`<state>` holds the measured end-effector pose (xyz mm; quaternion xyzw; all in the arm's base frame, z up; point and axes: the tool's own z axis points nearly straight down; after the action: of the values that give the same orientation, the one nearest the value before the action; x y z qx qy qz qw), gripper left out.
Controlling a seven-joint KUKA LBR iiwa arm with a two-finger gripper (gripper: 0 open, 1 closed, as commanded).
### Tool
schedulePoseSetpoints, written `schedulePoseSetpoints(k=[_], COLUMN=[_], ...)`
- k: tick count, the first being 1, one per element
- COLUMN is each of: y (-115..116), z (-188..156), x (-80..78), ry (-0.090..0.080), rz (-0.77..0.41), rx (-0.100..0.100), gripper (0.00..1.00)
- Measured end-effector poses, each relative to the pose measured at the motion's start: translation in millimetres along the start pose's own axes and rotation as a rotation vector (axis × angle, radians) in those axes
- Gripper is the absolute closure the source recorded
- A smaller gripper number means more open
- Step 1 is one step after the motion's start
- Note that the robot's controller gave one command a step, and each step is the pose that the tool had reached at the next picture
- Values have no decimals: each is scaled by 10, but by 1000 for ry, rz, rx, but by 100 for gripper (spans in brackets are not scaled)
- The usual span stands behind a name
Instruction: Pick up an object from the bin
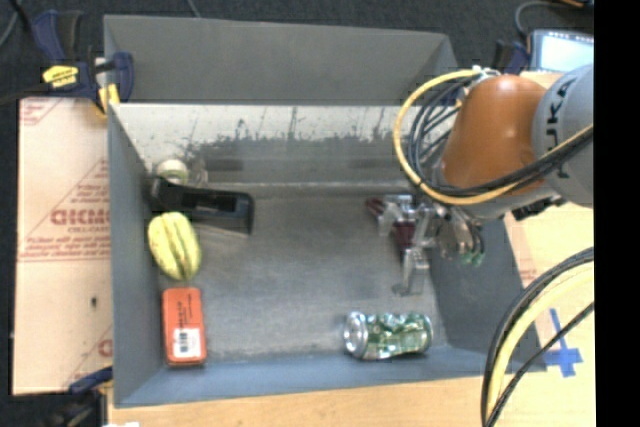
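Crushed silver-green metal can (388, 335) lies at 5 o'clock of grey metal bin (128, 215), likeliest pick: nearest pincer (411, 253), at its 6 o'clock, apart. Pincer hangs low, probably posed for grasp; released or clenched, cannot tell.

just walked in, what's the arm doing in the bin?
The arm has its hand down inside the bin on the right side, just behind a crushed silver-green can at the front wall. Whether it holds anything I can't tell. A yellow ridged toy fruit, an orange box and a black tool lie along the left wall.
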<state>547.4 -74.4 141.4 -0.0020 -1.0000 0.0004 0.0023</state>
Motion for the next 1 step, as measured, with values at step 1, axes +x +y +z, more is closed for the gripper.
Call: schedulePoseSetpoints(k=[1], y=[2], z=[-47], x=[-16], ry=[-8], rz=[-2], rx=[1], gripper=[0])
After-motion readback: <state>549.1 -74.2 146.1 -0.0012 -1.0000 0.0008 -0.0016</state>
